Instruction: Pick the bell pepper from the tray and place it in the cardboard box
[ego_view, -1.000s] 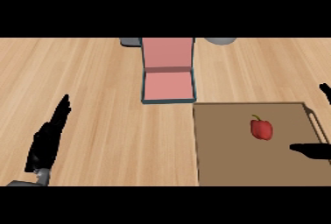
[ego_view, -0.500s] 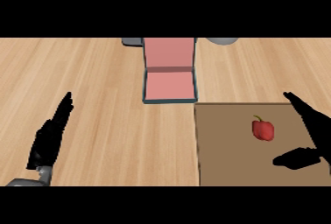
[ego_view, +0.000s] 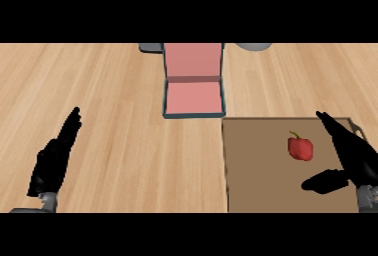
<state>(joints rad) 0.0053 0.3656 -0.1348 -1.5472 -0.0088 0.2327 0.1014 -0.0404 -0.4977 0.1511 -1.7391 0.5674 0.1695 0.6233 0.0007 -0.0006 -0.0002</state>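
Pepper: red, with a small green stem at its top end; lies on the tray's right half, clear of the rim, nothing touching it.
Tray: flat brown board at the counter's right, its near edge running out of view.
Box: pink-lined, dark-edged, lid folded back and away; sits just beyond the tray's left far corner, open side up.
Right hand: over the tray's right edge, just beside the pepper, fingers straight and pointing away, thumb spread out toward the left; it holds nothing.
Left hand: resting at the lower left, fingers straight, nothing in it, well apart from tray and box.
Handling: likely light, with a smooth, waxy, rounded skin that could slip or roll; firm enough to take a squeeze, being hollow.
Where to hold: across the widest part of the body, thumb on one side and fingers on the other; the stem looks too thin to trust.
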